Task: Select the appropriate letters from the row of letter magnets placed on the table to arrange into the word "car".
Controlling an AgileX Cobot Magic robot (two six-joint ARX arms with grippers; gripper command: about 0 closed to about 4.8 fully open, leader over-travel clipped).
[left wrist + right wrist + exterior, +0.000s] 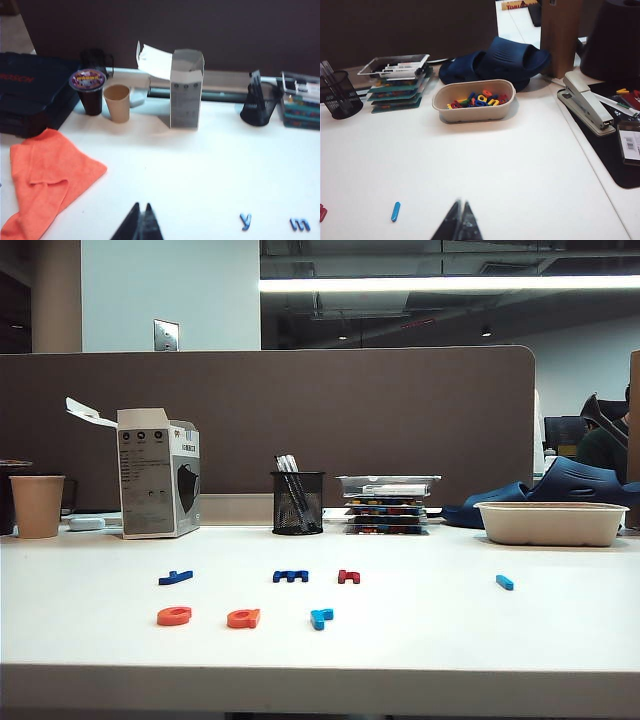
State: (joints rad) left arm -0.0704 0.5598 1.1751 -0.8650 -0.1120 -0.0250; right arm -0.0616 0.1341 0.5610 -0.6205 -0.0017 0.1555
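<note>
Table: you have the white table (560, 630) with a brown partition panel (400, 410) along its far edge.
Letter magnets, front row: in the exterior view you see two orange-red letters (174, 616) and (244, 618) side by side, then a light-blue letter (321, 617) to their right, all lying flat near the front edge.
Letter magnets, back row: behind them you see a dark blue letter (175, 578), a second dark blue letter (291, 576) and a dark red letter (348, 576); a light-blue stick-shaped piece (505, 582) lies well apart on the right.
Left gripper: your left gripper (140, 222) shows only in its wrist view, fingers pressed together with nothing between them, above bare table.
Letters near the left gripper: a blue "y" (245, 220) and a blue "m" (299, 224) lie off to one side of it, apart from the fingertips; an orange cloth (50, 175) lies on the other side.
Right gripper: your right gripper (461, 222) is likewise closed and empty over bare table.
Letters near the right gripper: the light-blue stick lies near the tips, not touching; a red letter (322, 212) barely shows at the frame edge.
Other items: paper cup (38, 505), opened box (158, 485), mesh pen holder (297, 502), and a tray (550, 523) holding more coloured letters.
</note>
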